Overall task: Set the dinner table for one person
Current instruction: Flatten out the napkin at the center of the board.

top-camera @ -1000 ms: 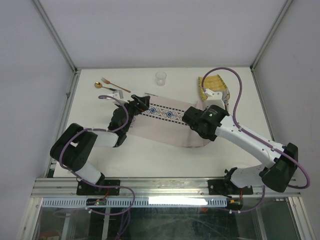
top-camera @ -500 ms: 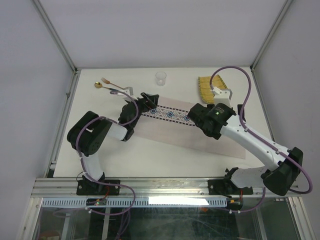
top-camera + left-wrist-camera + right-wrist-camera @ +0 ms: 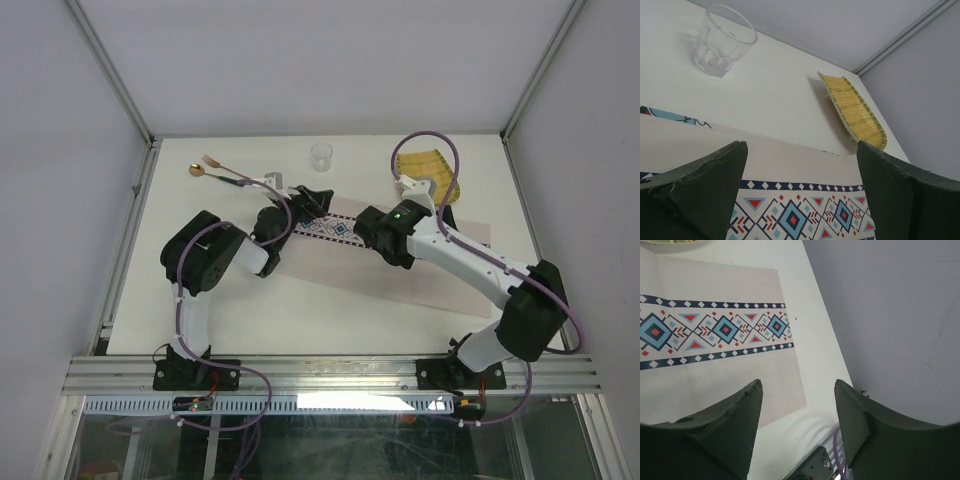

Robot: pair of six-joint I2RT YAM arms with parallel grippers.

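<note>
The dinner table point(image 3: 340, 325) is a white top. A pale placemat point(image 3: 430, 275) with a blue-red patterned band lies flat and diagonal across it. My left gripper point(image 3: 316, 200) hovers open over the mat's far left end, and the band point(image 3: 790, 220) shows between its jaws point(image 3: 801, 150). My right gripper point(image 3: 383, 243) hangs open above the mat's right half, with nothing between its fingers point(image 3: 798, 385). The mat's right end point(image 3: 775, 355) lies below it. A clear glass point(image 3: 320, 155) point(image 3: 722, 42) and a yellow-green plate point(image 3: 425, 170) point(image 3: 852, 107) stand at the back.
A gold spoon point(image 3: 198, 171) and a copper fork point(image 3: 222, 166) lie at the back left corner. Metal rails point(image 3: 330, 375) run along the near edge, and grey walls close in the left, right and far sides.
The right gripper has let go of the mat, which was bunched up and now lies flat. The right wrist then moved left over the mat. The left gripper reached further to the right.
</note>
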